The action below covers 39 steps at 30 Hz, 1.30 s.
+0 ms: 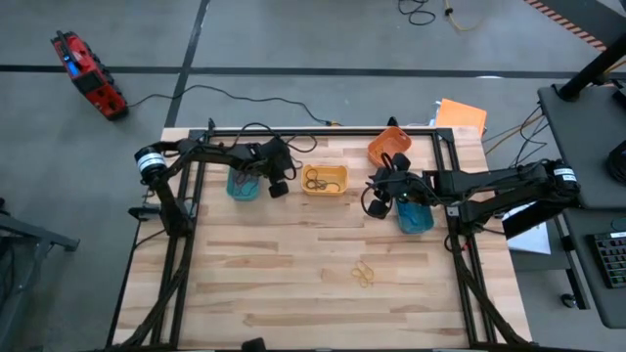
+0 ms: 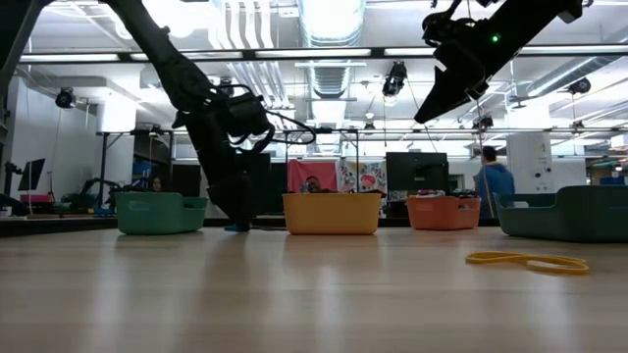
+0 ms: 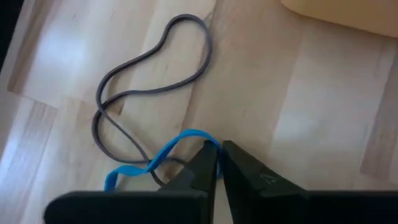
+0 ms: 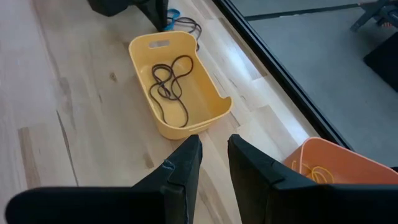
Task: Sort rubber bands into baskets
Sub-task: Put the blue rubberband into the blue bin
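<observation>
Yellow bands (image 2: pixel 530 261): thin flat loops limp on the bare wood nearest the low camera, unsorted.
Left gripper (image 3: pixel 217 163): down on the table between the teal basket (image 1: pixel 243 185) and yellow basket (image 1: pixel 324 181), jaws pinched on a blue band (image 3: pixel 163 155) tangled with a grey loop (image 3: pixel 149 87).
Right gripper (image 4: pixel 213 155): waiting above the blue basket (image 1: pixel 415 217), jaws slightly apart, empty.
Orange basket (image 1: pixel 387 145): farthest, perforated plastic.

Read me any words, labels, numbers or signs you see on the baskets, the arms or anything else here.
No text can be read in any view.
Colourful poster in the room behind the table: too blurred to read.
Raised triangle mark on the left hand's finger: a symbol, no letters.
Yellow basket and orange basket: no labels visible.
</observation>
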### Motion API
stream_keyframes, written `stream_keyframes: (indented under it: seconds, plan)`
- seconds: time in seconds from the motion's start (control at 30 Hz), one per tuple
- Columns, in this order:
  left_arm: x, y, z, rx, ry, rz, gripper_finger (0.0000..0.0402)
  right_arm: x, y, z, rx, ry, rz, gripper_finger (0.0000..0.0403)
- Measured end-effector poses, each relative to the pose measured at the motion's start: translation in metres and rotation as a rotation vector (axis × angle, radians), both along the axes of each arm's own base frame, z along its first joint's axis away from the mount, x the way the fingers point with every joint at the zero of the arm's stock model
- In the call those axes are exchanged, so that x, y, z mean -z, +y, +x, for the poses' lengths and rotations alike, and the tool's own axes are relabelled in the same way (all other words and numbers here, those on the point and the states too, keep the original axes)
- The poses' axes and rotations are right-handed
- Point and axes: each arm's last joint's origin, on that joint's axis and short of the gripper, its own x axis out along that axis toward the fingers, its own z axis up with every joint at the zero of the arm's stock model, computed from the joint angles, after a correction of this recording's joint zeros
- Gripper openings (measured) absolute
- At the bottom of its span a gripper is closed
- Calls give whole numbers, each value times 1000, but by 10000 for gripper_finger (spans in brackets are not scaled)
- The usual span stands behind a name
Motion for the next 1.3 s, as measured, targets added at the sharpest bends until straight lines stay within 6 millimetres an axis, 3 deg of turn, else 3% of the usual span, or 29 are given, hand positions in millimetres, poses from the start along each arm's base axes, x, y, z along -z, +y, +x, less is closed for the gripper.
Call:
stream_keyframes:
  seconds: [0.2,0.43,0.73,0.93,1.1,1.3]
  plan:
    - [-9,-2,-2,-1,-2,31,1,0,0,0,0,0,0,77]
    - [-47,-10,-6,28,-117,71,0,3,0,-1,0,11,0,77]
    - [-104,-42,-17,167,-341,65,0,15,0,-4,7,30,9,77]
    - [-135,-68,-26,249,-471,71,0,18,1,2,-59,-82,5,77]
    - [-148,-91,-26,307,-562,65,0,18,5,9,-217,-275,-23,77]
    - [-140,-116,-13,454,-777,-36,0,19,8,8,-329,-444,-59,77]
